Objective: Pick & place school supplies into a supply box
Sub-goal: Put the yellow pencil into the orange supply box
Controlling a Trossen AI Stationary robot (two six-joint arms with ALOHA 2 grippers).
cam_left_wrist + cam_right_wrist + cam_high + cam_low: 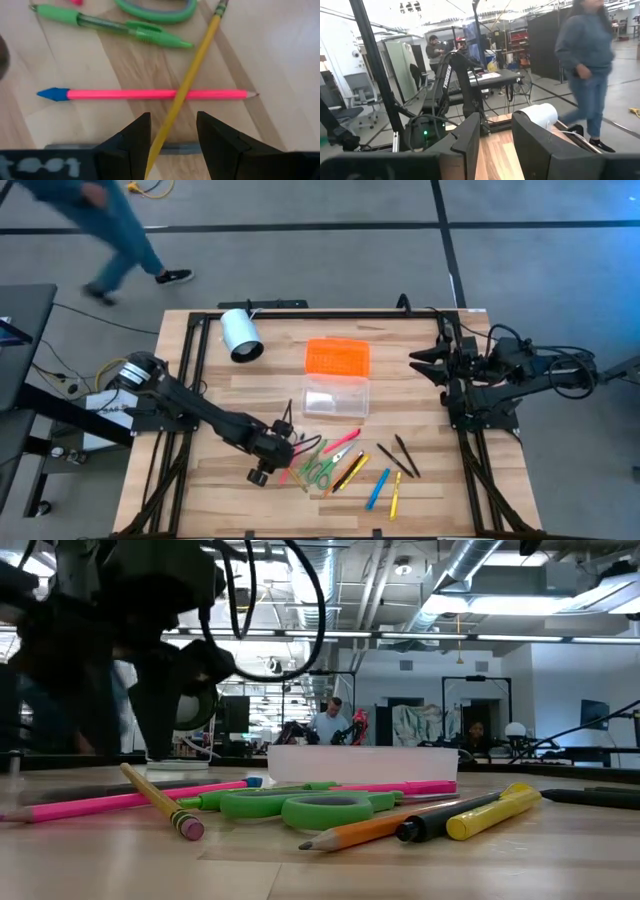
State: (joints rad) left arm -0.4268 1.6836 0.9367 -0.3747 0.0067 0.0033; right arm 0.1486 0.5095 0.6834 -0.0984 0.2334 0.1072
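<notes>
The school supplies lie loose on the wooden table near its front edge: green-handled scissors [318, 470], a pink pencil [150, 93], a green pen [110, 25], a yellow pencil [192, 75], a blue pen [377, 488], a yellow marker [396, 493] and dark pencils [400, 455]. The yellow pencil lies across the pink one. My left gripper [172, 127] points steeply down over them, open, one finger on each side of the yellow pencil. The supply box [335, 396], a clear case, stands behind the pile, its orange lid [337, 357] lying just beyond it. My right gripper [415, 363] waits open above the table's right side.
A white cylinder [240, 335] lies on its side at the far left of the table. Black frame rails [190, 380] run along the left and right edges. A person [110, 230] walks past beyond the far left corner.
</notes>
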